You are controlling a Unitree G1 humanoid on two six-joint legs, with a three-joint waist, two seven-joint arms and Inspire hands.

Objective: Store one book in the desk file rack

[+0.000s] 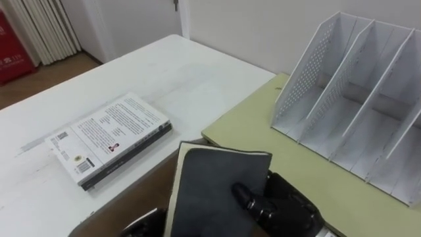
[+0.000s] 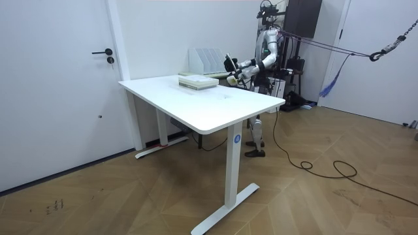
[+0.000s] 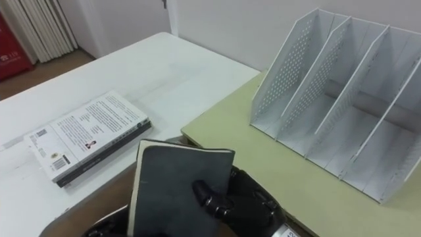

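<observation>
The right hand (image 1: 279, 205) grips the dark book (image 1: 214, 181), its thumb on the cover. The left hand (image 1: 143, 224) is under the book's edge; its state I cannot tell.

The eye views are looking down from the robot's head, close over white table (image 1: 197, 72) and file rack (image 1: 355, 99); the room view is watching both from well off.

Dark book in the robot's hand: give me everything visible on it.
The dark book is closed, with a matte charcoal cover, plain on the face shown, and a cream edge along its left side. It is tilted up toward the camera, above the near corner of the yellow-green desk, short of the white file rack. The right hand grips its lower right, curled onto the cover. The left hand shows by its lower left corner; contact unclear.
</observation>
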